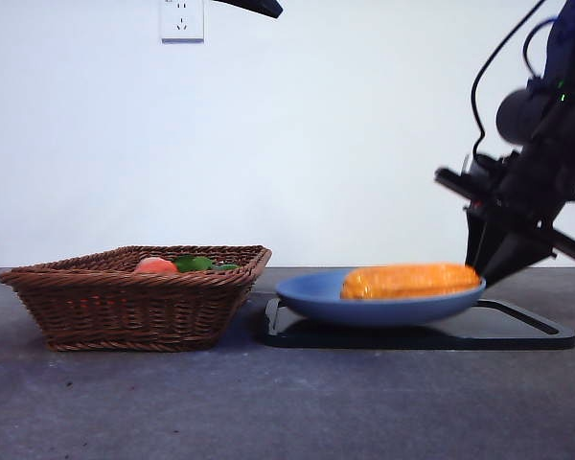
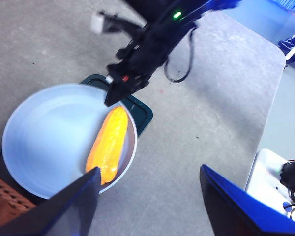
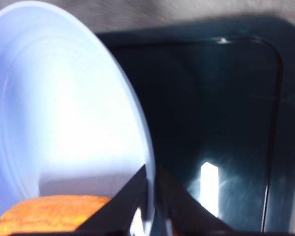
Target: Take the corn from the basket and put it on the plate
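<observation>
Judging from how things lie, the main part of the task looks done: the corn (image 1: 410,281) rests on the plate (image 1: 311,290), at the right side of the plate in the front view, lying flat with its long side toward the camera. The plate stands on a black tray (image 1: 527,331) in the lower right part of that frame, and the basket (image 1: 125,307) sits at the lower left on the bench (image 1: 268,402), close beside the tray but apart from the corn. Inside the basket only a pinkish-red fruit (image 1: 155,264) and something green and leafy (image 1: 194,262) show above the rim. The right pincer (image 1: 489,264) is at the right edge of the front view, just beside the far end of the corn and low over the tray. In the right wrist view its two jaws stand almost together, with only a thin gap, and the plate's rim seems to be pinched between them; the corn (image 3: 54,214) lies at the lower left of that picture, beside the jaws and not in them. So I judge that the corn is already let go. What is left seems small: the right arm needs to let go of the plate and lift away. The left pincer (image 2: 147,201) waits high above the scene; its jaws are wide apart and empty, and below them the left wrist view shows the corn (image 2: 109,142) lying along the plate's rim (image 2: 19,118).
</observation>
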Controlling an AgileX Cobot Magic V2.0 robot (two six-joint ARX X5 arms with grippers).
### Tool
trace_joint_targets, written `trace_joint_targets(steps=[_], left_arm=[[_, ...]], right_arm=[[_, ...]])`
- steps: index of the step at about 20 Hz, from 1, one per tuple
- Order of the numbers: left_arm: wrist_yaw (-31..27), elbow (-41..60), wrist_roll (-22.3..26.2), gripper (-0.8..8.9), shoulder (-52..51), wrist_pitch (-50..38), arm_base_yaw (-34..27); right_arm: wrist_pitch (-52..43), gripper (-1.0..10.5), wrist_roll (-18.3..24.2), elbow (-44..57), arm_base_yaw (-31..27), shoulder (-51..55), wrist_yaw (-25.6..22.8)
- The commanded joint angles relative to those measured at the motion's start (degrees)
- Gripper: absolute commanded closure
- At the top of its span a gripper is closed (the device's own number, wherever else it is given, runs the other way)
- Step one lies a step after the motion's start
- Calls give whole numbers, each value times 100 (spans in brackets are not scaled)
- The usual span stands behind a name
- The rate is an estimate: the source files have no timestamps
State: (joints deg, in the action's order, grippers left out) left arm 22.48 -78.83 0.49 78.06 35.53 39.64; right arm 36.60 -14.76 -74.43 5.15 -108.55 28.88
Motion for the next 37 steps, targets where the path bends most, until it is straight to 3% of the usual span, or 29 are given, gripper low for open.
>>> trace_joint_targets(steps=[1, 8, 12, 14, 19, 23, 29, 33, 37], left_arm=[[20, -149, -20, 484, 15, 31, 33], [17, -149, -33, 484, 15, 94, 33], [17, -149, -31, 484, 15, 87, 33], [13, -149, -31, 484, 15, 83, 33], [9, -149, -72, 484, 15, 87, 33], [9, -149, -81, 485, 15, 92, 33], [-2, -149, -116, 488, 15, 315, 0], [-9, -149, -114, 488, 15, 407, -31], [-11, -149, -92, 544, 17, 573, -59]], right_arm=[[-120, 945, 83, -160, -9, -273, 39], [-87, 941, 219, -162, -31, -345, 68], [42, 750, 214, -225, -31, -293, 70], [175, 732, 225, -302, -61, -162, 83], [376, 732, 273, -339, -212, 708, -24], [1241, 732, 780, -337, -190, 1738, -44], [1860, 733, 964, -184, 651, 3298, -164], [1849, 733, 911, 476, 1611, 4194, -927], [1436, 768, 575, 1366, 2315, 4780, -1314]])
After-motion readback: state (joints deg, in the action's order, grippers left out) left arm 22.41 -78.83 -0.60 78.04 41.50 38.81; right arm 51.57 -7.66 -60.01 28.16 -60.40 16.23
